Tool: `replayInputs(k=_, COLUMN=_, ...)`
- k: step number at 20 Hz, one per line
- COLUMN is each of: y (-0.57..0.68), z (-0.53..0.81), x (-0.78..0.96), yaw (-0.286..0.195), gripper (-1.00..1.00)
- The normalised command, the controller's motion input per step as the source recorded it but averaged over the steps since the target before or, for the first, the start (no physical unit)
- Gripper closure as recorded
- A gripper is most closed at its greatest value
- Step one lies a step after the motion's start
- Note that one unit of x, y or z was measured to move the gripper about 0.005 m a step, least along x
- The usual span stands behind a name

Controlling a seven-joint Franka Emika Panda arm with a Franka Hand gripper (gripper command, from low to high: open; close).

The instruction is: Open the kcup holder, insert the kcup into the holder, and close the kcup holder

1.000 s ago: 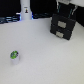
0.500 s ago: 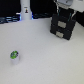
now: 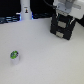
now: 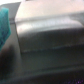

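The holder [image 3: 63, 28] sits on the white table [image 3: 45, 60], toward the exterior view's right and far edge, a black box with two stacked fronts. Part of its top is hidden behind the arm's pale gripper [image 3: 65, 14], which hangs right over it and seems to touch or nearly touch it; I cannot tell which. The fingers show against the black box, spread apart, but whether they are gripping anything cannot be made out. Both drawers look closed from here, and nothing inside can be seen.

The wrist view is badly blurred: a grey boxy surface of the holder [image 4: 47, 32] fills most of it, with a teal patch [image 4: 4, 27] cut off at one edge that I cannot identify.

The kcup [image 3: 15, 56] stands alone on the table, well apart from the holder, toward the exterior view's left and nearer edge, green top up.

Behind the holder, to the exterior view's left, a white bottle-like object [image 3: 25, 10] stands against a dark backdrop.
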Motion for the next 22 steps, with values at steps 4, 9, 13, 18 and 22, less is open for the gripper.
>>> replayInputs(k=4, y=0.03, z=-0.29, x=-0.29, yaw=0.001, gripper=1.00)
replayInputs(k=9, y=0.00, z=-0.02, x=-0.05, yaw=-0.008, gripper=1.00)
replayInputs(k=13, y=-0.01, z=-0.01, x=0.09, yaw=-0.009, gripper=1.00)
replayInputs(k=18, y=-0.01, z=0.00, x=0.21, yaw=-0.020, gripper=1.00)
replayInputs(k=22, y=-0.13, z=0.12, x=0.64, yaw=-0.050, gripper=1.00)
